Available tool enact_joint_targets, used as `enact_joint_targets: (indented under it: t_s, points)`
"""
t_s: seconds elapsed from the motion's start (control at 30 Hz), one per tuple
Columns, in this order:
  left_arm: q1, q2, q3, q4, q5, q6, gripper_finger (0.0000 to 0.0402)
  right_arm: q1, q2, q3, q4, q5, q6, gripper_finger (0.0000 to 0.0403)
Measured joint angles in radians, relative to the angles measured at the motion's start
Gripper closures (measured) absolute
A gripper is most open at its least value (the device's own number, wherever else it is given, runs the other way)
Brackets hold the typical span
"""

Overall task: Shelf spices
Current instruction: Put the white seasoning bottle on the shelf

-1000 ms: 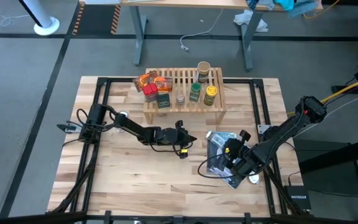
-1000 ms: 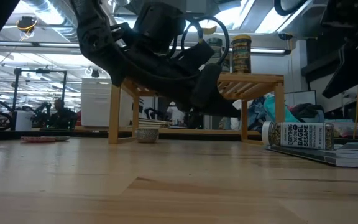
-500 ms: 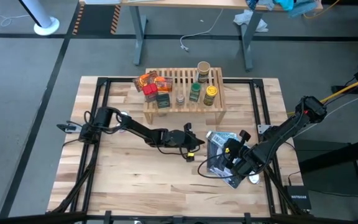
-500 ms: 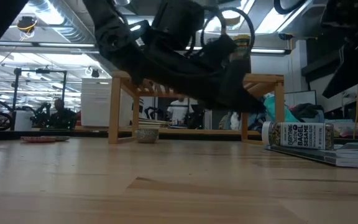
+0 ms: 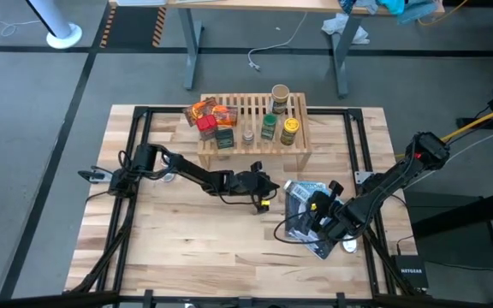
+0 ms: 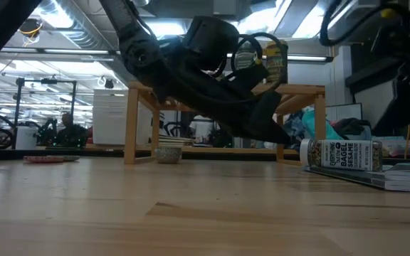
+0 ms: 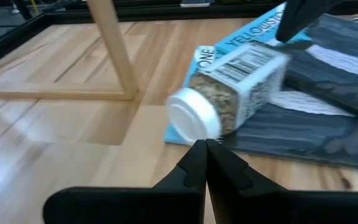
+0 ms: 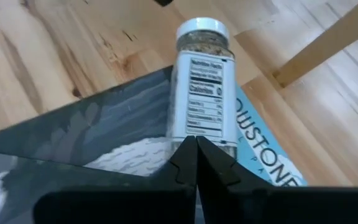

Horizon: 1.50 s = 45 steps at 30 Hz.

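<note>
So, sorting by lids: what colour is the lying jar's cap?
White cap, clearest in the left wrist view.

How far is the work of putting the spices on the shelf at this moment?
Done: several jars and orange packets stand on the shelf. In hand: nothing; the shut left gripper points at the white-capped jar lying on the blue-and-black book, with the shut right gripper at its other end. Left: shelving that jar.
</note>
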Motion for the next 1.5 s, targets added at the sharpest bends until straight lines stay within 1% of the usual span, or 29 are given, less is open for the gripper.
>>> enact_joint_targets:
  t_s: [0.2,0.33,0.47,0.8,1.0,1.17,1.3,1.5]
  points:
    - [0.012,0.0,0.0,0.002,-0.002,-0.001,0.0401,0.0,0.0,-0.027,0.009,0.034,0.001,0.0399]
    - [0.011,0.0,0.0,0.01,-0.001,-0.001,0.0402,0.0,0.0,-0.048,0.069,0.04,0.0,0.0398]
    - [0.01,0.028,0.004,0.078,0.022,-0.019,0.0402,0.0,-0.001,-0.065,0.123,0.04,0.001,0.0398]
    - [-0.001,0.123,0.084,0.075,0.033,-0.051,0.0401,0.0,-0.003,-0.065,0.131,-0.014,0.027,0.0398]
    - [-0.007,0.13,0.093,0.077,0.035,-0.032,0.0401,0.0,-0.003,-0.065,0.14,-0.043,0.034,0.0398]
    - [-0.012,0.129,0.093,0.079,-0.037,0.002,0.0401,0.0,-0.003,-0.065,0.161,-0.067,0.034,0.0398]
    - [-0.012,0.129,0.093,0.075,-0.046,0.005,0.0401,0.001,-0.003,-0.066,0.174,-0.078,0.034,0.0398]
    - [-0.009,0.127,0.093,0.079,-0.119,0.015,0.0401,0.001,-0.002,-0.066,0.214,-0.084,0.029,0.0398]
